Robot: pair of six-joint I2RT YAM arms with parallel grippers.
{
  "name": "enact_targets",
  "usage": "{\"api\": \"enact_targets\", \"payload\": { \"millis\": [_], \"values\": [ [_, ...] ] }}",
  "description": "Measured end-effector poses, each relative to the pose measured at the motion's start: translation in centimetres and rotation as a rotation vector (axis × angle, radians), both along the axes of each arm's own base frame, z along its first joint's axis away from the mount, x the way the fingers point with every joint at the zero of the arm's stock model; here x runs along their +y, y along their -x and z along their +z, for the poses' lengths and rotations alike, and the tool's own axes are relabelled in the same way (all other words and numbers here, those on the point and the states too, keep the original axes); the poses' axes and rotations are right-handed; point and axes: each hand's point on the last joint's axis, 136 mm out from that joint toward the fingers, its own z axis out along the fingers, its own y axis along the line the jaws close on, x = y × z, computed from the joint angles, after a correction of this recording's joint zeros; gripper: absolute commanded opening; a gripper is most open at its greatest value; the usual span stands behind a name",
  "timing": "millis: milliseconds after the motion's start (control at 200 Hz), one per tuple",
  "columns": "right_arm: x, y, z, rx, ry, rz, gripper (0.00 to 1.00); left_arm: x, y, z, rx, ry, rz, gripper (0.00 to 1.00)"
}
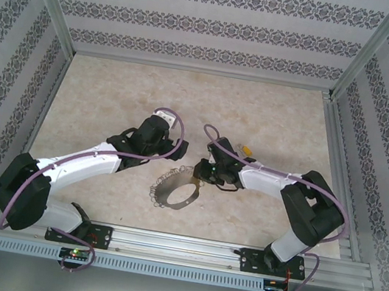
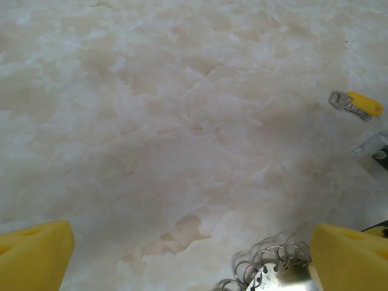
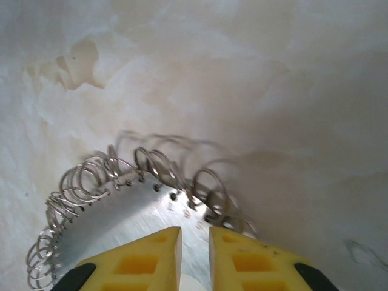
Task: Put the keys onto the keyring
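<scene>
The keyring [image 1: 176,189] is a wide silvery metal band fringed with many small wire loops, lying at the middle of the table near its front. My right gripper [image 1: 202,174] has come onto its right rim. In the right wrist view the two yellow fingertips of the gripper [image 3: 194,242] stand a narrow gap apart with the flat band of the keyring [image 3: 121,209] between them. My left gripper [image 2: 191,257] is open and holds nothing. The looped edge of the keyring [image 2: 276,267] lies just inside its right finger [image 2: 348,257]. A tiny key with a yellow head [image 2: 359,104] lies on the table beyond, [image 1: 245,151] behind the right arm.
The tabletop [image 1: 113,95] is pale marbled stone, walled by patterned panels left, right and back. An aluminium rail [image 1: 177,247] runs along the front edge under both arm bases. Part of the right arm [image 2: 376,151] shows at the right edge of the left wrist view.
</scene>
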Motion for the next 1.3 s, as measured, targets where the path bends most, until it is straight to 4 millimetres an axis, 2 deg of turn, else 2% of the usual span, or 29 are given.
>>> {"api": "enact_targets", "payload": {
  "millis": [235, 385, 445, 590, 739, 839, 974, 1064, 1199, 1304],
  "values": [
    [1.6, -1.7, 1.4, -0.031, -0.037, 0.006, 0.23, 0.0, -0.3, 0.3, -0.012, 0.009, 0.004, 1.0],
    [1.0, -1.4, 2.7, -0.06, -0.043, -0.005, 0.32, -0.7, 0.2, 0.6, -0.005, 0.034, -0.042, 0.98],
    [0.0, -0.9, 3.5, -0.084, -0.045, -0.021, 0.42, -1.5, 0.7, 0.5, 0.011, 0.051, -0.094, 0.96],
    [-3.2, -0.5, 4.8, -0.125, -0.049, -0.091, 0.5, -3.4, 2.7, 0.0, 0.081, 0.097, -0.221, 0.9],
    [-7.0, -0.4, 4.0, -0.12, -0.018, -0.177, 0.6, -6.4, 5.8, -1.4, 0.172, 0.108, -0.376, 0.76],
    [-9.0, -0.3, 3.4, -0.108, 0.0, -0.226, 0.62, -8.7, 8.1, -2.8, 0.254, 0.094, -0.479, 0.71],
    [-10.5, -0.1, 2.7, -0.099, 0.01, -0.264, 0.64, -11.6, 10.3, -4.2, 0.323, 0.043, -0.58, 0.69],
    [-11.1, 0.2, 2.4, -0.094, 0.016, -0.277, 0.65, -12.8, 11.3, -4.8, 0.34, 0.004, -0.622, 0.66],
    [-12.2, 0.4, 1.9, -0.089, 0.022, -0.302, 0.66, -13.8, 11.7, -5.4, 0.358, -0.03, -0.645, 0.6],
    [-13.1, 0.7, 1.5, -0.083, 0.029, -0.325, 0.69, -14.3, 11.6, -5.9, 0.371, -0.051, -0.652, 0.6]
  ]
}}
